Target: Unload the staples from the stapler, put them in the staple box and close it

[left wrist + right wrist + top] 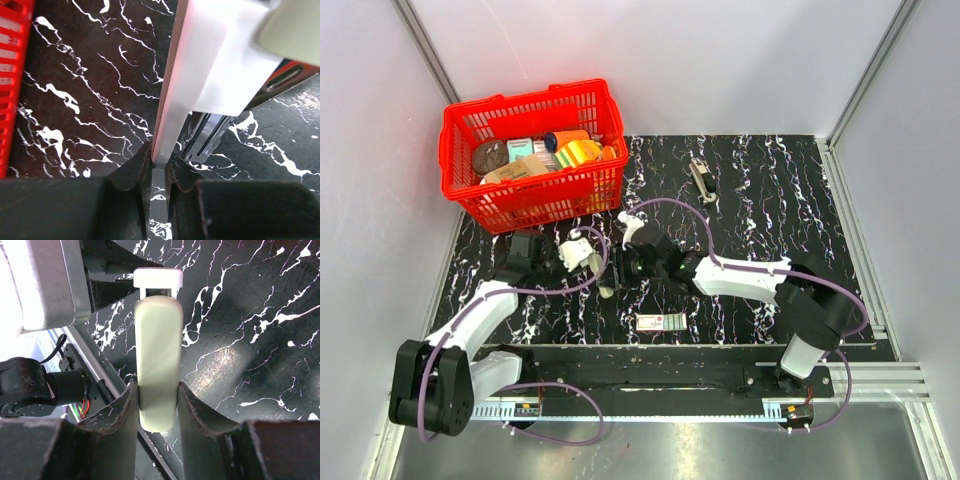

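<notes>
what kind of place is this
Probably a robot lab test cell: a left arm and right arm bolted to a rail, plain grey walls boxing in a black marbled mat, and a red basket of small items.

Bright, even overhead light; top view sharp.
Right wrist: stapler (pixel 157 375) close, slightly soft; white blown out upper left; glare patch on marbled mat (pixel 225 360).

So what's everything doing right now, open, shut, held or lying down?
stapler: held by both end effectors.
left end effector: shut on the stapler's thin white edge.
right end effector: shut on the stapler's pale top.
red basket: upright, holding things.
small printed box: lying flat on the mat.
</notes>
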Robot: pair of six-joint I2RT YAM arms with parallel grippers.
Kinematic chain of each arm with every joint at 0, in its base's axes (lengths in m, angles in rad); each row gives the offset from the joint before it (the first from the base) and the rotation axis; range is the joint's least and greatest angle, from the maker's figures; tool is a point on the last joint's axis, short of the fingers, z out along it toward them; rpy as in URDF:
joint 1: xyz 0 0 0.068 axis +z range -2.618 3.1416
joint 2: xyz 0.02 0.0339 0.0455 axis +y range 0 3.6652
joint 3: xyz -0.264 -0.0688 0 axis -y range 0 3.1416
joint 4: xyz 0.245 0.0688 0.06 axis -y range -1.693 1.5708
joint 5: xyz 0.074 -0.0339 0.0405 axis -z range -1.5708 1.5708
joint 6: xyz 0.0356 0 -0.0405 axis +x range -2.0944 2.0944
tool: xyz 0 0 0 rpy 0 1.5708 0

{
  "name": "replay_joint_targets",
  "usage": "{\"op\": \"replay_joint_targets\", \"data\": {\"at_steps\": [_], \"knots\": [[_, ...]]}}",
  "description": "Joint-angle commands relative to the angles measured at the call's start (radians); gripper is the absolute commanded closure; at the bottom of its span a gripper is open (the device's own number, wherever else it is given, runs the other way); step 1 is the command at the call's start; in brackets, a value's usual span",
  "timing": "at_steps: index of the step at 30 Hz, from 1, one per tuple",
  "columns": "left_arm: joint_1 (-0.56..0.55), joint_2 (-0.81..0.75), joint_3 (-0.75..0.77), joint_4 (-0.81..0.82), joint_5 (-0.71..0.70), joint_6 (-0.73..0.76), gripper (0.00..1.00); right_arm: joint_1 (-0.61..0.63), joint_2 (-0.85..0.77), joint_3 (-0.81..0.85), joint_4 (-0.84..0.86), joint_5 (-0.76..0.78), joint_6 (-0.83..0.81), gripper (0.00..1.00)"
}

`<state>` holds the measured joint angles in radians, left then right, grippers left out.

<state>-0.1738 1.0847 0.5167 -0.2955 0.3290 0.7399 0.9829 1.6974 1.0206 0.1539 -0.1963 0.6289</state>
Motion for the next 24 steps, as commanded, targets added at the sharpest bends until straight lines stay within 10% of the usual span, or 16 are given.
{"op": "replay_joint_targets", "data": {"at_steps": [1, 8, 24], "knots": [[-0.027, -0.054, -0.006, 0.108, -0.165, 0.067, 0.98, 0.005, -0.031, 0.018, -0.099, -0.026, -0.109, 1.00], [-0.171, -0.132, -0.024, 0.073, -0.413, 0.162, 1.00, 0.005, -0.002, 0.107, -0.237, -0.083, -0.184, 1.00], [-0.256, -0.376, -0.236, 0.211, -0.446, 0.407, 1.00, 0.005, -0.056, 0.101, -0.323, -0.088, -0.245, 1.00]]}}
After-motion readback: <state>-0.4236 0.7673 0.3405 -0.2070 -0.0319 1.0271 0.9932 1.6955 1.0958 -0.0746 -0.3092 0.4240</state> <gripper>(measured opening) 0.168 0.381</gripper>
